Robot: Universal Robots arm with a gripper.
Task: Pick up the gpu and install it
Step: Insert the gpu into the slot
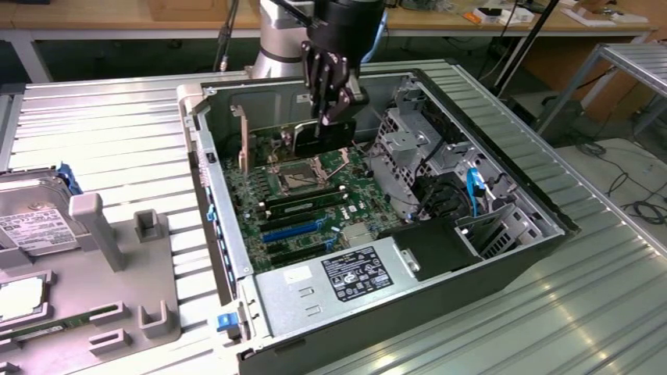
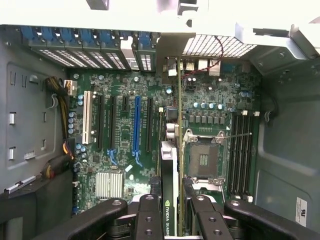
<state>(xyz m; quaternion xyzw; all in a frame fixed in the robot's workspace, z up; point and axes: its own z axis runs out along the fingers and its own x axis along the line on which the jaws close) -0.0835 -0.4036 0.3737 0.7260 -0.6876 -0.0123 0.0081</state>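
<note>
- Gripping the gpu in the exterior view: tool closed on the card's upper edge, pointing straight down into the open computer case.
- Held on edge, long side down, probably to bring the connector edge squarely onto a slot; hanging low over the motherboard, near the CPU socket. Cannot tell from here whether seated or just above.
- Laid on its side with the panel off, most likely to turn the board upward for reach from above; power supply at the near end.
- Parked well apart toward the exterior view's left, on the ribbed surface: a hard drive in a grey fixture.
- Looking down along the card in the wrist view: gpu seen as a thin strip, pinched on both faces between dark fingers of the tool.
- Metal end bracket turned toward the rear slot openings, apparently to line up with them.
- Running beside a black expansion slot, between the blue slot and the CPU socket.
</note>
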